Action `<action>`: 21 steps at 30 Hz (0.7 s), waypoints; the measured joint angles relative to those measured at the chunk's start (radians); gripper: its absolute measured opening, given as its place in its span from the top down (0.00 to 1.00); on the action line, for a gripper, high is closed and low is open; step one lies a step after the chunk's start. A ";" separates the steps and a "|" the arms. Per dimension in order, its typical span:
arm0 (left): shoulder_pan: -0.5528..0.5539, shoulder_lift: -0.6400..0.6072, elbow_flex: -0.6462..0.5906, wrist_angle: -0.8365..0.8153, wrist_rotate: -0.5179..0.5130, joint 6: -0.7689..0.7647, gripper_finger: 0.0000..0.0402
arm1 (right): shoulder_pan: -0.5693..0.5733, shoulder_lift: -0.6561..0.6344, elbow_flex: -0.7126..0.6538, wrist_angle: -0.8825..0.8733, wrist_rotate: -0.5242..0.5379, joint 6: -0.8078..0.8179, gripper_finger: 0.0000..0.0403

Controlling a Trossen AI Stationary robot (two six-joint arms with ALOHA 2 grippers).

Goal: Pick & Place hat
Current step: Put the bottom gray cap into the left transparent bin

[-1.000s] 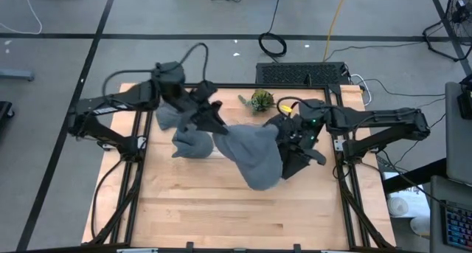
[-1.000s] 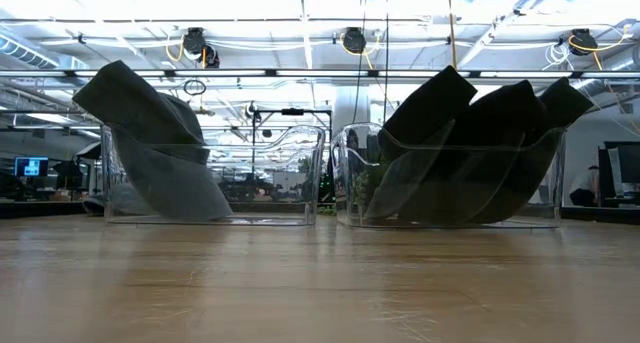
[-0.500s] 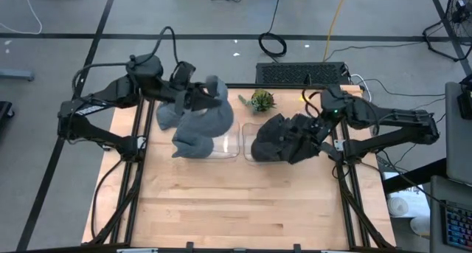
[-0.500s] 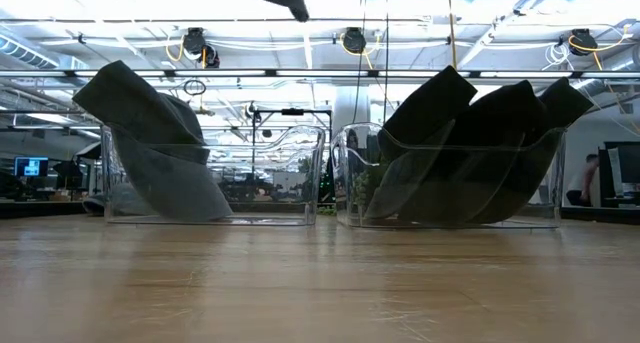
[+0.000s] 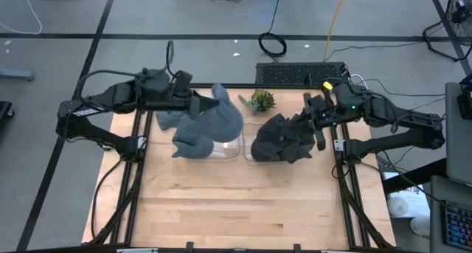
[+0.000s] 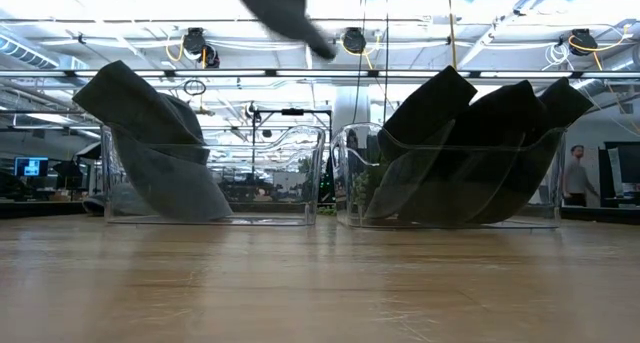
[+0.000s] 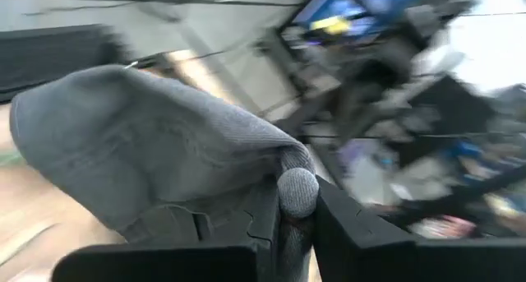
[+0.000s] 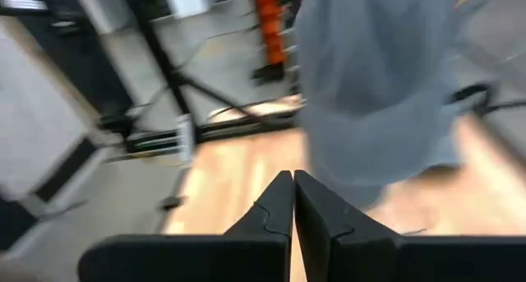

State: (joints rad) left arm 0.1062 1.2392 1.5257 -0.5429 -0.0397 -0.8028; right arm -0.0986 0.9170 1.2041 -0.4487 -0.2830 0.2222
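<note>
A grey knit hat (image 5: 219,119) hangs in my left gripper (image 5: 198,105) above the left clear bin (image 5: 230,146). That bin holds more grey hats (image 5: 190,141). In the left wrist view the held hat (image 7: 148,150) spreads out ahead of the fingers. In the low view its dark underside (image 6: 280,5) shows at the top edge. The right clear bin (image 5: 248,144) is full of dark hats (image 5: 284,139). My right gripper (image 5: 320,126) is shut and empty beside that bin's right end, and its shut fingers (image 8: 293,191) point toward the grey hat (image 8: 370,85). My left gripper pinches a bunched, rounded fold of the hat's edge (image 7: 297,190) between its two fingers (image 7: 265,220). The fingers reach in roughly level from the table's left. The hat is lifted clear and bulges out beyond the fingertips over the left bin.
A small green plant (image 5: 260,100) stands at the far edge between the two bins. The bins sit side by side in the table's far half (image 6: 210,173) (image 6: 450,173). Bare wood (image 5: 236,201) fills the near half. A person walks in the room behind (image 6: 574,173).
The grey hat, which was high over the middle of the table near both grippers, has been carried left and toward the far edge, to above the left bin. My left gripper has drawn back left with it. My right gripper has pulled away toward the right far side.
</note>
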 joint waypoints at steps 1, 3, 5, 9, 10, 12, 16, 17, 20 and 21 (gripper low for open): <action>-0.010 0.001 0.000 -0.035 -0.038 -0.010 0.89 | 0.000 -0.006 0.000 0.003 0.041 -0.027 1.00; -0.029 0.003 -0.001 -0.085 -0.098 -0.028 0.89 | 0.000 -0.013 0.000 0.004 0.118 -0.063 1.00; -0.047 0.002 -0.001 -0.117 -0.145 -0.035 0.89 | 0.000 -0.017 0.000 0.014 0.186 -0.086 1.00; -0.081 0.002 -0.001 -0.170 -0.226 -0.061 0.89 | 0.000 -0.018 0.000 0.021 0.231 -0.137 1.00; -0.089 0.002 -0.001 -0.184 -0.245 -0.072 0.89 | 0.000 -0.018 0.000 0.021 0.231 -0.144 1.00; -0.105 0.002 -0.001 -0.204 -0.285 -0.089 0.89 | 0.000 -0.018 0.000 0.021 0.230 -0.148 1.00; -0.137 0.014 0.000 -0.248 -0.372 -0.123 0.89 | 0.000 -0.018 0.000 0.031 0.231 -0.148 1.00; -0.145 0.022 0.000 -0.254 -0.383 -0.127 0.89 | 0.000 -0.018 0.000 0.034 0.231 -0.148 1.00; -0.161 0.055 0.000 -0.305 -0.404 -0.160 0.89 | 0.000 -0.018 0.000 0.045 0.231 -0.148 1.00; -0.163 0.068 0.000 -0.320 -0.405 -0.173 0.89 | 0.000 -0.018 0.000 0.050 0.230 -0.148 1.00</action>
State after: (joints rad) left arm -0.0567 1.3072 1.5257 -0.8630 -0.4450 -0.9758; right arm -0.0986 0.8993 1.2041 -0.3987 -0.0526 0.0738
